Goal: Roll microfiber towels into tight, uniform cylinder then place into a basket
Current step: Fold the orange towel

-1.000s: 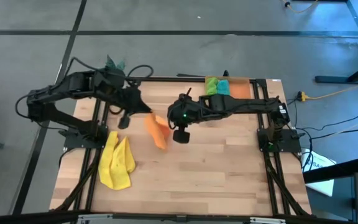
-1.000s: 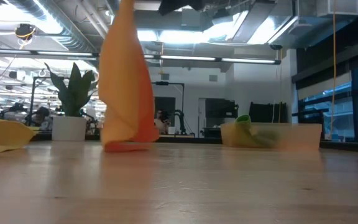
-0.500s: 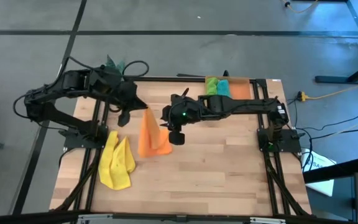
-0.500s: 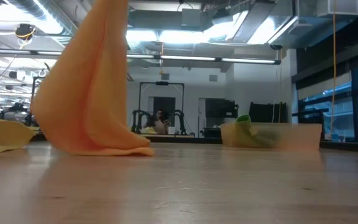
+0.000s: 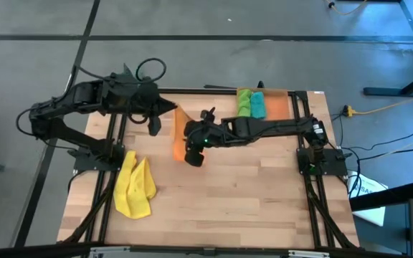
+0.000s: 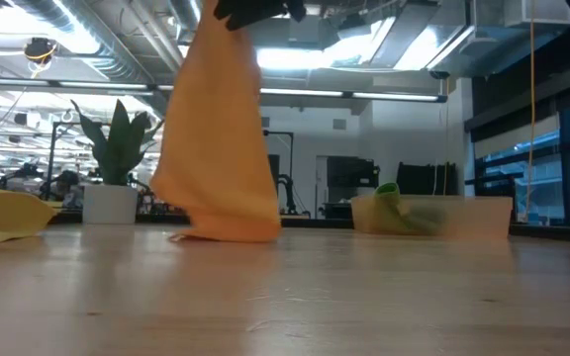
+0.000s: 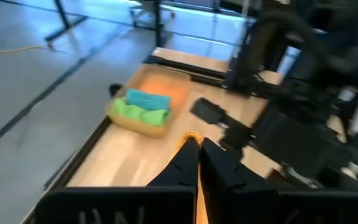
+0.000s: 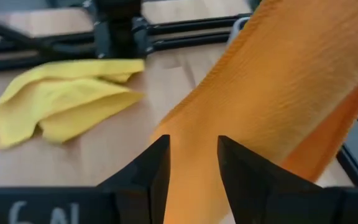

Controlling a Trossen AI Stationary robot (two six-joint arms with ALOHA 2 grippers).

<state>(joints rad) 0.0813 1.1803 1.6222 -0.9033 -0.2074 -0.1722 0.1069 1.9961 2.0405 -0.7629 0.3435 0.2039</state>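
The pale wooden bench (image 5: 228,193) carried a crumpled yellow microfiber towel (image 5: 135,188) at its left side. An orange microfiber towel (image 6: 216,138) hung by a corner pinched in the left gripper (image 7: 197,163), its lower edge on the bench. The right gripper (image 8: 191,171), jaws spread, faced that cloth. Rolled green (image 5: 243,101) and teal (image 5: 258,104) towels lay in the translucent orange basket (image 5: 278,104).

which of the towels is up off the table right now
The orange towel: it hangs from the left gripper, lower edge brushing the table. The yellow towel lies on the wood; green and teal sit in the basket.

Hanging orange towel (image 5: 180,136) mid-table
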